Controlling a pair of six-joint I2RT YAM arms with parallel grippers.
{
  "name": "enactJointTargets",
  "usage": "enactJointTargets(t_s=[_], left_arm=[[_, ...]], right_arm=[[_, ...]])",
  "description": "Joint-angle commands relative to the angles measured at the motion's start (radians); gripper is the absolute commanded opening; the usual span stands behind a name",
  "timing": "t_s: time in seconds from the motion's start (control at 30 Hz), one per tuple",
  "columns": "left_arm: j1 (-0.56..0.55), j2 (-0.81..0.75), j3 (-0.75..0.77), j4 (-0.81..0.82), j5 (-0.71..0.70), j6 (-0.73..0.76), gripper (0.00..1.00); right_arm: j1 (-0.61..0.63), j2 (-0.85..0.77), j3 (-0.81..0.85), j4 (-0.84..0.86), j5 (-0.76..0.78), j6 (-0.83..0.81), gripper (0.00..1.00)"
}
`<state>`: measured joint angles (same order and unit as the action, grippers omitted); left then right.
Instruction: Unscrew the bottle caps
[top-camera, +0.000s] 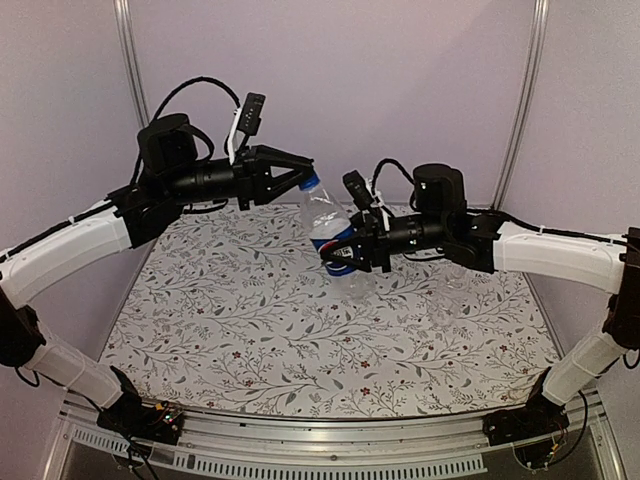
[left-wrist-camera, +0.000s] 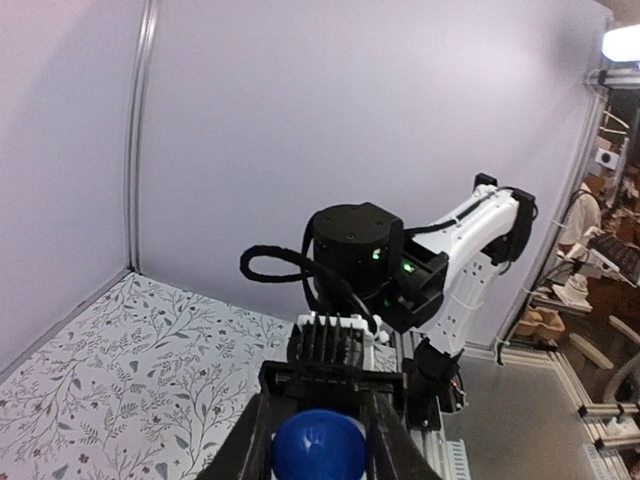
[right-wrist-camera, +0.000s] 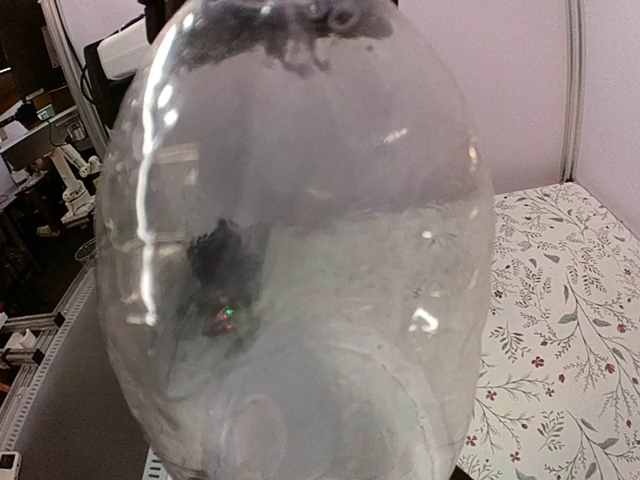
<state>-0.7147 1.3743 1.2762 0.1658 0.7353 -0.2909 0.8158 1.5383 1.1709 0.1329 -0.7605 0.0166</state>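
Note:
A clear bottle (top-camera: 322, 212) with a blue label band hangs tilted above the back of the table. My right gripper (top-camera: 340, 255) is shut on the bottle at the label. Its bright blue cap (top-camera: 311, 183) points up and left, and my left gripper (top-camera: 305, 180) is shut on it from the left. In the left wrist view the blue cap (left-wrist-camera: 320, 447) sits between the two dark fingers (left-wrist-camera: 250, 440), which touch both its sides. The bottle's clear body (right-wrist-camera: 300, 250) fills the right wrist view and hides that gripper's fingers.
A floral-patterned mat (top-camera: 300, 330) covers the table below both arms. Plain lilac walls (top-camera: 400, 80) close in the back and sides. The right arm's black wrist (left-wrist-camera: 360, 250) stands just beyond the cap in the left wrist view.

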Motion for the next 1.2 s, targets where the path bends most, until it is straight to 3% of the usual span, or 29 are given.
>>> enactJointTargets(t_s=[0.0, 0.23, 0.37, 0.4, 0.9, 1.0, 1.17], left_arm=[[-0.082, -0.012, -0.019, -0.118, -0.3, -0.075, 0.0], [-0.153, 0.01, 0.014, -0.222, -0.603, -0.206, 0.0], [-0.158, 0.026, 0.039, -0.235, -0.63, -0.214, 0.0], [-0.157, 0.028, 0.045, -0.234, -0.619, -0.211, 0.04], [-0.057, -0.026, 0.042, -0.089, -0.187, 0.003, 0.85], [-0.04, -0.037, 0.037, -0.067, -0.093, 0.025, 0.91], [-0.03, -0.045, 0.013, 0.007, 0.093, 0.041, 0.91]], right_arm=[[-0.01, -0.015, 0.044, -0.04, 0.295, 0.001, 0.36], [-0.01, -0.009, 0.046, -0.05, 0.441, -0.006, 0.35], [-0.01, -0.009, 0.043, -0.059, 0.446, -0.039, 0.35], [-0.01, -0.01, 0.041, -0.06, 0.436, -0.046, 0.35], [-0.01, -0.049, 0.005, -0.099, 0.021, -0.142, 0.38], [-0.01, -0.047, 0.012, -0.108, -0.057, -0.146, 0.39], [-0.01, -0.03, 0.034, -0.126, -0.151, -0.148, 0.4]])
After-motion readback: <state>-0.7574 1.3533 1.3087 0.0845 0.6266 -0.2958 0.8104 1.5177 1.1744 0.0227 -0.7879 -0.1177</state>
